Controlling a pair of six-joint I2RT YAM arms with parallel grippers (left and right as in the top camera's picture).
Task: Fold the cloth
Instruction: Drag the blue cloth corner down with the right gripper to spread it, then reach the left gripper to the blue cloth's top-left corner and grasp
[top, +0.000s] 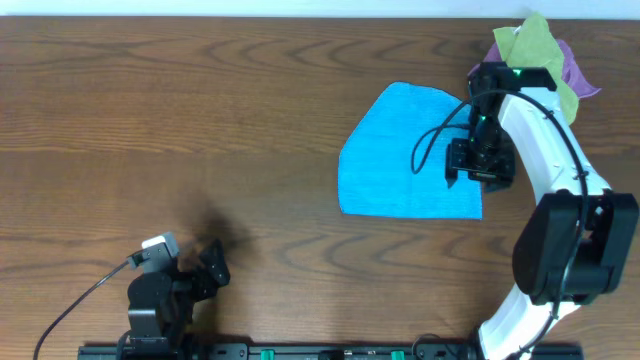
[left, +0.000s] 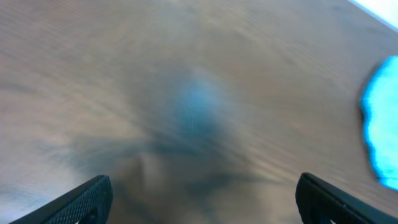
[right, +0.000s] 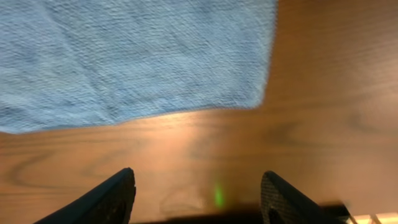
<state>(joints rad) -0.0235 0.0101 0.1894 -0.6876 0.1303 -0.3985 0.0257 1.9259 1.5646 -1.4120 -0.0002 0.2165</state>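
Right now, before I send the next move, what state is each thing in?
cloth: lying on the table, uneven outline, in neither hand.
left hand: open, empty, away from the cloth.
right hand: open, empty, at the cloth's edge.
yellow-green cloth: crumpled at the far right.
purple cloth: bunched against the yellow-green one, mostly hidden.

Sky-blue textured cloth (top: 395, 150) lies flat on the table (top: 150, 120), right of centre; lower edge straight, upper-left outline slanted.
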